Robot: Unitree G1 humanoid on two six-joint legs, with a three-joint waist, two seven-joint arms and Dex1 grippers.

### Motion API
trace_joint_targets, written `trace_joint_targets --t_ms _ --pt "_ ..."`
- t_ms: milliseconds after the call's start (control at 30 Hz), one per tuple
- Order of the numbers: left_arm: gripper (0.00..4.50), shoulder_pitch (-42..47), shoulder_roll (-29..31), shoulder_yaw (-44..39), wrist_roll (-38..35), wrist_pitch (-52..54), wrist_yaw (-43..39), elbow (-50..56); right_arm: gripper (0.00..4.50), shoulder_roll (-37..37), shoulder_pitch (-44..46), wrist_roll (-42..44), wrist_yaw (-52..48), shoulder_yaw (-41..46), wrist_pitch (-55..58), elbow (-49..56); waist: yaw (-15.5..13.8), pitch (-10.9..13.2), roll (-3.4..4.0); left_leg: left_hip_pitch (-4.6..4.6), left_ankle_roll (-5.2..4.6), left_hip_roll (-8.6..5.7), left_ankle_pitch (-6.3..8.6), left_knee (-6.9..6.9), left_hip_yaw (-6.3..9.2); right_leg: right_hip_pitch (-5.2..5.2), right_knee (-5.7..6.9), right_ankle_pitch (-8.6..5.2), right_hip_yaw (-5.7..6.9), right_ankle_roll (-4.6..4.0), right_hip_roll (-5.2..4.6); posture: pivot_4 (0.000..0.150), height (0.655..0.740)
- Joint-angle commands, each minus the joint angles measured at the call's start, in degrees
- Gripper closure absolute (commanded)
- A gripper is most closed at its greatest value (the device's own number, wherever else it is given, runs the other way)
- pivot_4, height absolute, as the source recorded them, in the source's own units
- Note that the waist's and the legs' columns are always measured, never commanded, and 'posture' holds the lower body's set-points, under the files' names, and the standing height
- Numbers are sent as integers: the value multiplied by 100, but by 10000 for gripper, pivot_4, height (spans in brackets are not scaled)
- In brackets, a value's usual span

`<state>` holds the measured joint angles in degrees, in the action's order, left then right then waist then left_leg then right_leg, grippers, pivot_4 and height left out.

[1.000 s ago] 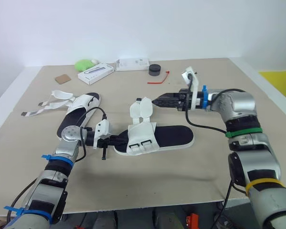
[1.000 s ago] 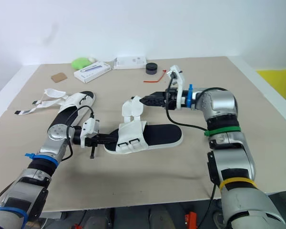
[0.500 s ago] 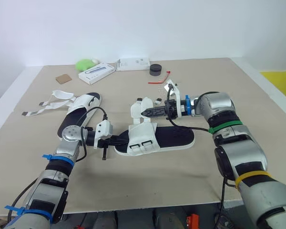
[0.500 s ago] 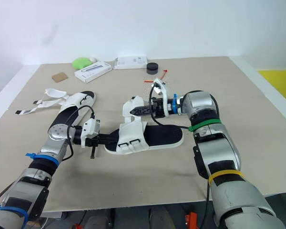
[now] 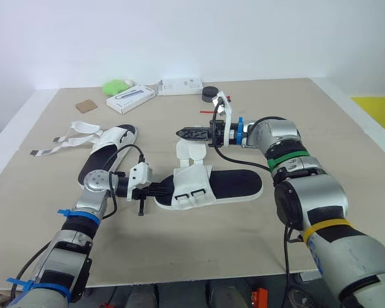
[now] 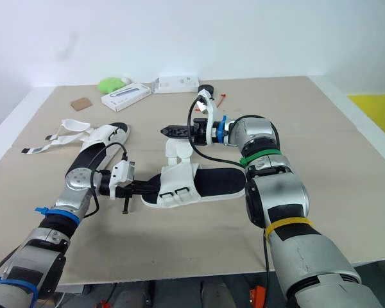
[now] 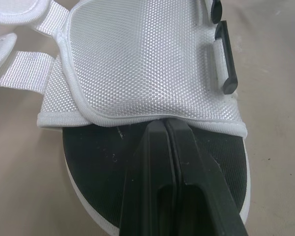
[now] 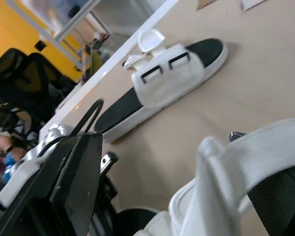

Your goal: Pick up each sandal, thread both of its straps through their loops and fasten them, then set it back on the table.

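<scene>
Left eye view: the desk (image 5: pixel 346 154) carries two sandals. Sandal A (image 5: pixel 234 185) lies flat near the middle of the desk, closer to the near edge, with its length running left to right. It has a black footbed, a white rim and a white upper (image 5: pixel 191 186) with two black loops. Its two white straps (image 5: pixel 194 151) are unfastened and stand up on the far side of the upper. Sandal B (image 5: pixel 106 151) lies flat toward the left edge, and its loose straps (image 5: pixel 67 136) are spread out toward that edge.

The left gripper (image 5: pixel 167 188) sits low at the left end of sandal A. In the left wrist view its fingers (image 7: pixel 187 162) are pressed together over the black footbed, with their tips at the hem of the upper. Whether they pinch that hem cannot be told.

The right gripper (image 5: pixel 181 133) is raised just above the standing straps and points toward the left edge. In the right wrist view its fingers (image 8: pixel 59 191) are apart, with a white strap end between them. Contact with the strap cannot be told.

Along the far edge:
- a white flat box (image 5: pixel 129 97)
- a second white box (image 5: pixel 179 85)
- a green lump (image 5: pixel 116 85)
- a black round cap (image 5: pixel 209 94)
- a brown card (image 5: pixel 85 106), toward the far left corner
</scene>
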<state>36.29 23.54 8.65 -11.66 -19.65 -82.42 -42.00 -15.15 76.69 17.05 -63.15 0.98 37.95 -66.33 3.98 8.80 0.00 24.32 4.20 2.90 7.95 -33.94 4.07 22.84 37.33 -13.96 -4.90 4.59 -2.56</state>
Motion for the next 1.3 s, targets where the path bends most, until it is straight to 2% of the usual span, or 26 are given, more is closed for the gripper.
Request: trace_joint_targets --t_ms 33,133,233,267,333,400,467,533,633,700,833,900,1100,1233,1300 --pt "45000 -443 -15 472 542 195 -52 -372 8653 -11 263 -44 53 191 -205 -24 0 0 0 0 0 0 0 0 0 0 0 0 0 0 0 1500 7400" --pt "45000 -446 -36 475 541 189 -32 -376 19486 -29 193 -85 -35 206 -294 5 0 0 1 0 0 0 0 0 0 0 0 0 0 0 0 1500 7400" --pt "45000 -449 -49 484 535 198 -28 -355 34038 -49 78 -91 -298 210 -493 245 0 -1 1 0 0 0 0 0 0 0 0 0 0 0 0 1500 7400" --pt "45000 -452 -50 486 532 201 -28 -345 41257 -52 16 -121 -372 184 -658 372 0 -1 1 0 0 0 0 0 0 -1 0 0 -1 0 0 1500 7400" --pt "45000 -453 -54 489 530 205 -29 -340 44457 -70 -181 -229 -499 64 -1057 723 0 -1 1 0 0 -1 0 0 1 -1 0 0 -1 0 1 1500 7400" --pt "45000 -455 -59 495 532 205 -31 -337 44457 -147 -529 -344 -791 -190 -1319 1341 -2 -1 1 0 0 -1 0 0 1 -2 0 -1 -1 1 1 1500 7400" --pt "45000 -460 -69 503 535 206 -38 -334 44457 -426 -1605 -633 -1069 -706 -2176 3081 -46 -20 -12 0 0 -3 0 0 2 -4 0 -3 -3 5 1 1500 7400" --pt "45000 -473 -75 507 531 216 -42 -317 44457 -658 -2480 -914 -1060 -1049 -3070 4396 -58 -37 -13 0 20 -6 12 1 13 -11 -2 -25 -9 9 9 1500 7400" --pt "45000 -494 -78 513 527 227 -45 -292 44457 -868 -3207 -987 -1005 -1240 -3620 5499 -55 -54 8 -5 35 -6 22 5 14 -18 -4 -34 -15 26 13 1500 7400" --pt "45000 -504 -79 516 525 228 -53 -293 44457 -966 -3642 -1279 -803 -1371 -4734 5887 -58 -57 6 -10 34 -5 22 7 14 -19 -3 -45 -16 6 16 1500 7400" --pt "45000 -503 -94 534 531 231 -61 -304 44457 -1336 -4007 -2280 -159 -1604 -7826 5392 -66 -67 -27 -29 36 -4 23 7 14 -40 -10 -48 -14 3 15 1500 7400" --pt "45000 -492 -106 536 535 239 -59 -310 44457 -1403 -3997 -2549 280 -1584 -8802 5059 -66 -64 -32 -30 39 -5 25 7 8 -45 -22 -48 -21 4 13 1500 7400" --pt "45000 -474 -131 532 539 233 -69 -337 44457 -1781 -4187 -3389 1131 -1722 -10792 4539 -128 -66 -38 -42 39 -7 25 22 7 -52 -22 -56 -27 -2 15 1500 7400" --pt "45000 -456 -151 525 545 223 -63 -369 44457 -1853 -4239 -4042 1818 -1585 -11441 4299 -128 -75 -60 -67 43 -16 34 45 5 -70 -22 -81 -55 -5 20 1500 7400" --pt "45000 -445 -167 534 549 216 -62 -389 36614 -1910 -4175 -4427 2121 -1500 -11497 4115 -128 -73 -63 -92 37 -17 45 48 0 -92 -22 -93 -61 -5 19 1500 7400"
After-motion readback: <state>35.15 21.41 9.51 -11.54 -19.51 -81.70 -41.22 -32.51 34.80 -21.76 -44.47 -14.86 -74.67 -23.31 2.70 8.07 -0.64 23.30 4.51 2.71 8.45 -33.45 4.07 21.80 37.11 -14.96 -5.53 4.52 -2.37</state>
